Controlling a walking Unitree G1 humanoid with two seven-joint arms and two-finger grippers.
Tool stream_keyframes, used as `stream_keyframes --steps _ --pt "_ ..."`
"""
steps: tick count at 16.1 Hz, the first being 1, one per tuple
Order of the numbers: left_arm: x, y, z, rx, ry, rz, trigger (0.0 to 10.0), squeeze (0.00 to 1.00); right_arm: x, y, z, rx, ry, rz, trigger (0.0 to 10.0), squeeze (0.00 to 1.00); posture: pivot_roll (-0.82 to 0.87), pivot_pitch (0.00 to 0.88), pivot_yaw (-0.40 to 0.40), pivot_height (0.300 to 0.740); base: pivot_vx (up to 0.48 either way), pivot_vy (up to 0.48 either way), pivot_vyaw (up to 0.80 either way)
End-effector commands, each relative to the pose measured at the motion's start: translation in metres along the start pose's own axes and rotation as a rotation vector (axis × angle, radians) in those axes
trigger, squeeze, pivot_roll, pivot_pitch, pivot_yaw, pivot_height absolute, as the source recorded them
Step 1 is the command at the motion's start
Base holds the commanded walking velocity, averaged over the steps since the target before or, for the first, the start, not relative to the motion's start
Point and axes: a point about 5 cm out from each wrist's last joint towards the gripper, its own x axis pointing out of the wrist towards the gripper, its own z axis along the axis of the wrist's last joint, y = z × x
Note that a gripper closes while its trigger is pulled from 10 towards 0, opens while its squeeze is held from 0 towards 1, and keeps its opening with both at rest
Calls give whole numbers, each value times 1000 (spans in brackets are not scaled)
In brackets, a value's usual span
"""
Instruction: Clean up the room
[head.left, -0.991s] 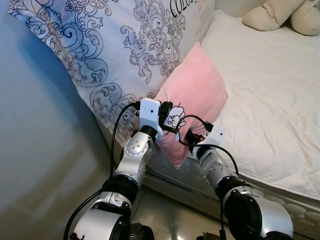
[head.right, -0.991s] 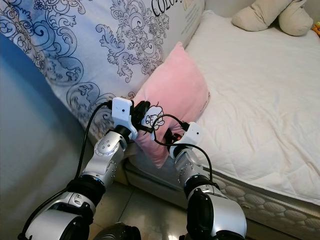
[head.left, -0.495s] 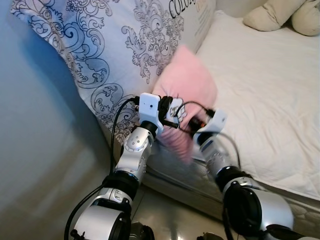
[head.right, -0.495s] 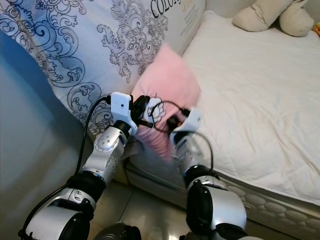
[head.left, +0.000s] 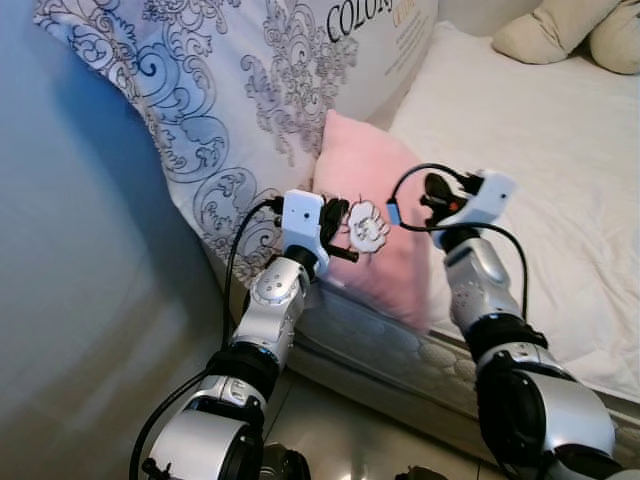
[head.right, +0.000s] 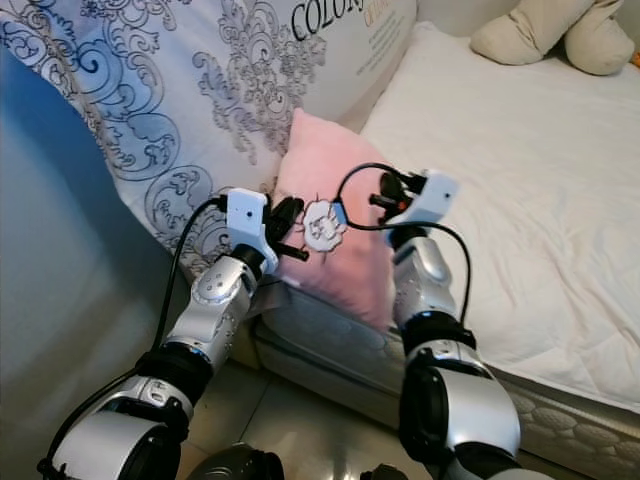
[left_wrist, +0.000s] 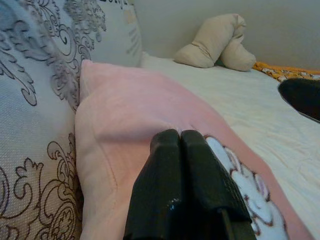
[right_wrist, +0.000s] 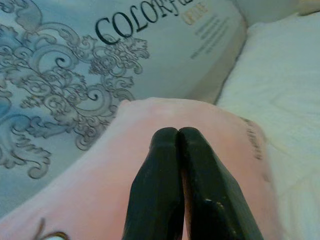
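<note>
Rising right claw (head.left: 432, 190), pink pillow (head.left: 385, 205) upright

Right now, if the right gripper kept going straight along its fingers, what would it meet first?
Probably the pink pillow, which lies just past the shut right gripper; the patterned pillow stands behind it. Depth is unclear.

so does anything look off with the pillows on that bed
The pink pillow stands on edge at the mattress border, leaning on the big patterned pillow, not lying flat. The left gripper pinches it shut; the right gripper is shut but clear of it.
</note>
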Motion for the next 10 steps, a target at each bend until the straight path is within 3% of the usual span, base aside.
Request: stream_keyframes --steps 1,4,5,6,8,10 --pt "9 -10 9 8 -21 -35 10000 0 -5 -6 -4 -28 14 -17 0 290 -75 0 62 714 0 0 0" --pt "11 -9 10 37 -7 -35 10000 0 -12 -2 -17 -135 63 -20 0 227 -77 0 67 714 0 0 0" --pt "11 -8 10 41 -3 -34 10000 0 -13 -2 -22 -202 92 -36 0 0 -77 0 67 714 0 0 0" --pt "12 -8 10 43 0 -34 10000 0 -14 -2 -24 -233 108 -51 10000 0 -77 0 66 714 0 0 0" --pt "12 -9 10 38 1 -37 10000 0 -15 -2 -25 -294 105 -67 10000 0 -79 0 63 714 0 0 0" --pt "11 -9 6 -20 14 -33 10000 0 -20 -2 -30 -338 115 -78 10000 0 -80 0 62 714 0 0 0"
